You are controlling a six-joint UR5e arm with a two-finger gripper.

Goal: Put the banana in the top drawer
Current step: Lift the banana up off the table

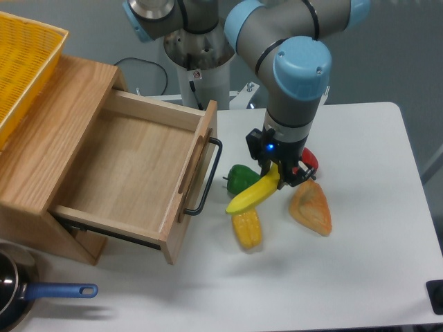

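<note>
You are looking at the gripper [279,174] pointing down over the white tabletop [360,249], just right of the open top drawer [131,169]. Its fingers are closing on the upper end of the banana [253,196]; the opening is no wider than the fruit. The contact itself is sitting partly behind the dark finger housing, so the grip appears firm, but you cannot see both pads clearly.

The banana is hanging at a slant, its upper end at the fingers and its lower tip pointing down-left toward the drawer handle. It is appearing to be clear of the tabletop, crossing in front of the green pepper [241,177] and above the yellow pepper [248,230]. It is not in the drawer.

The drawer is standing pulled well out of the light wood cabinet [41,138], its wooden floor showing bare. Its black bar handle [208,176] is facing the peppers, near the banana's lower tip but apart from it.

The tan, bread-like piece is lying right of the fingers. The red pepper [309,159] is showing only as a sliver behind the wrist. A yellow mesh basket [24,59] is sitting on top of the cabinet at upper left. A blue-handled pan [48,292] is lying at the lower-left corner.
</note>
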